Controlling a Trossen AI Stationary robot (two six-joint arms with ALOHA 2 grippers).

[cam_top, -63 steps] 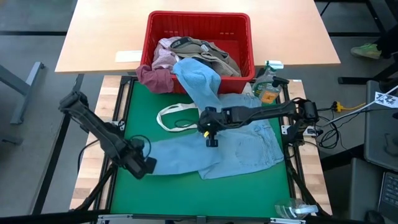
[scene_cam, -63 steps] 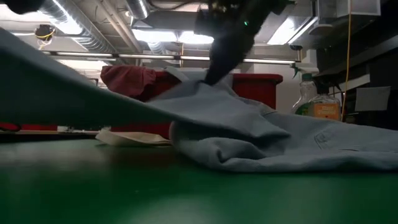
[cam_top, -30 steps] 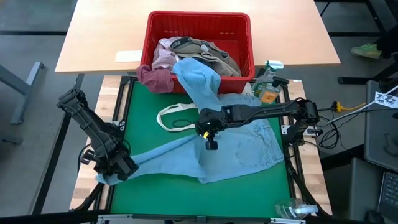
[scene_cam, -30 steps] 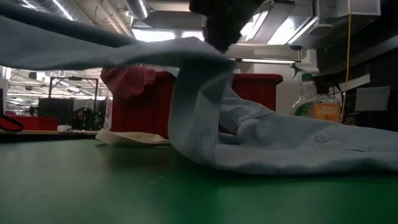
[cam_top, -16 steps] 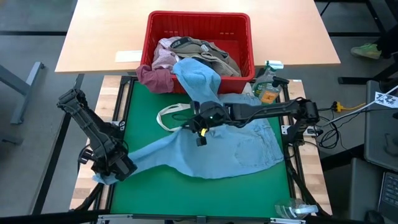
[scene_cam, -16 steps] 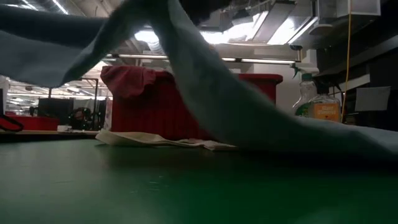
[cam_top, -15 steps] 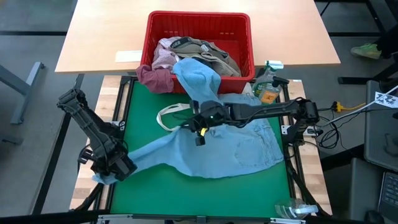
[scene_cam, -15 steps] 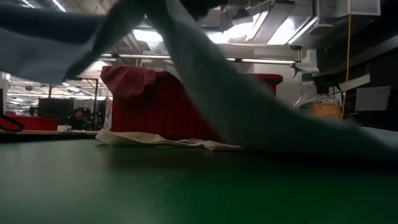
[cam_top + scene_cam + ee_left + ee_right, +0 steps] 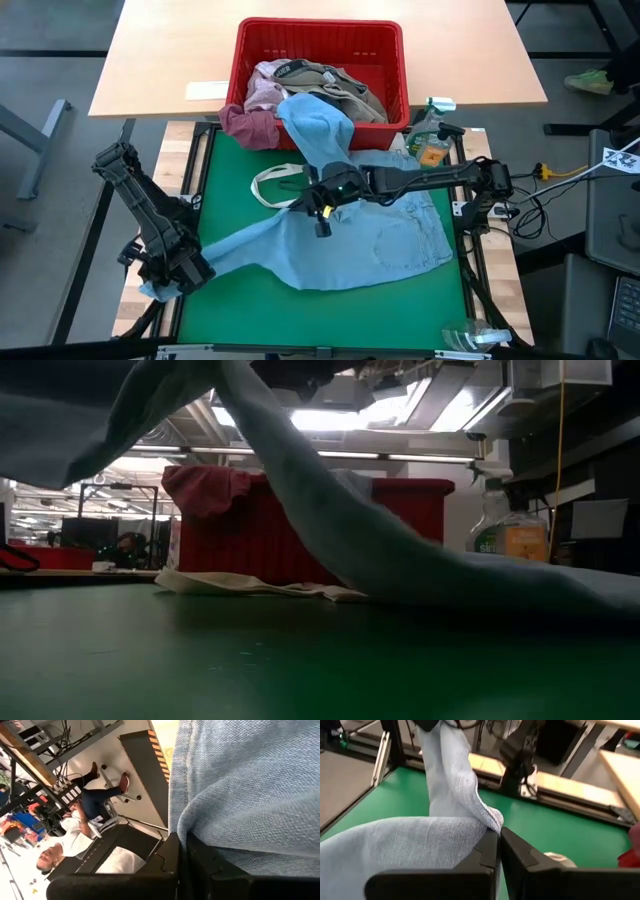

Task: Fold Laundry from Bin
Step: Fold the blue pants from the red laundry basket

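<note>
Overhead, a pair of light blue denim jeans (image 9: 340,245) is stretched across the green surface (image 9: 250,310), its weave fine and slightly mottled, with stitched seams and a back pocket showing on the flatter right half. The left gripper (image 9: 165,275) sits at the surface's left edge, closed tight on one leg end; in its wrist view the dark fingers (image 9: 200,855) pinch a thick, rounded fold of denim (image 9: 250,795) beside a hemmed seam. The right gripper (image 9: 322,205) is over the middle of the surface, clamped on another bunched fold, which its wrist view shows as a soft peak of cloth (image 9: 455,825) squeezed between flat black fingers (image 9: 487,852). From table height the cloth (image 9: 330,520) hangs in a long sloping sheet from above down to the surface.

Behind, the red bin (image 9: 320,35), rigid plastic with slotted walls and a thick rim, rests on a pale wooden tabletop (image 9: 160,60). Heaped in it are khaki-grey (image 9: 345,85), pale pink (image 9: 265,92) and light blue (image 9: 315,125) pieces, with a maroon one (image 9: 248,125) spilling over its left corner. A looped white strap lies just beside the jeans. A plastic bottle (image 9: 430,140) stands near the bin's right corner.
</note>
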